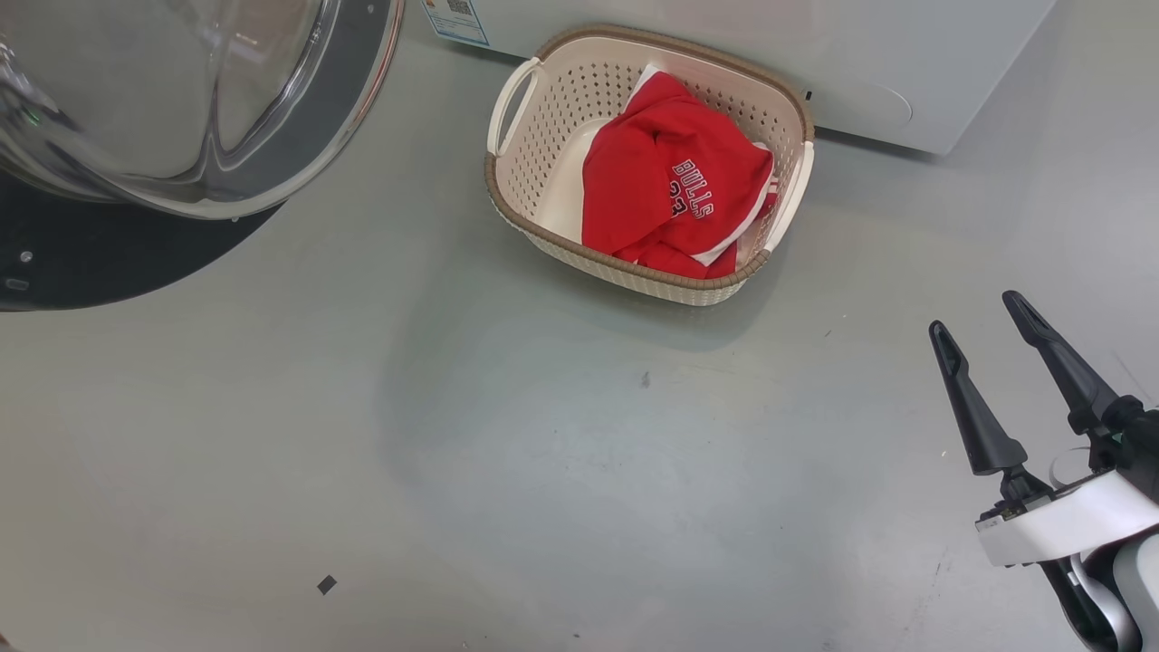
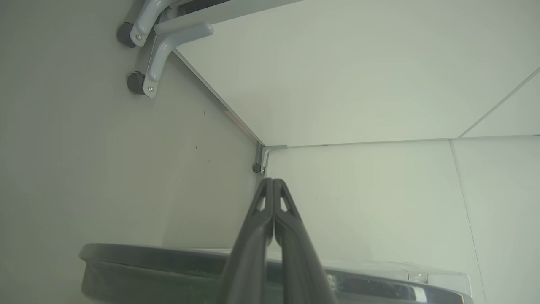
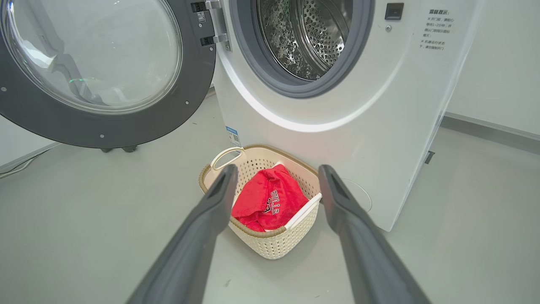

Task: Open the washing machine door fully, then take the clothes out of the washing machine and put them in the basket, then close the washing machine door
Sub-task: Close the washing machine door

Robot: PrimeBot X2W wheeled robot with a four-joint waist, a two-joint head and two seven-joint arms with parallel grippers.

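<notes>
Door [image 3: 93, 71] swung wide open, at left. Left hand [image 2: 273, 185] pressed together, empty, by door's rim. Clothes [image 1: 670, 181] lie in basket [image 1: 516, 208], on floor [image 1: 543, 453] just before washer [image 3: 320, 126]. Right hand [image 1: 978, 315] spread, empty, apart from basket.

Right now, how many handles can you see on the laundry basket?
2. The left handle curves off the basket end nearer the washing machine door; the right handle sits at the opposite end, beside the clothes. None looks hidden.
</notes>
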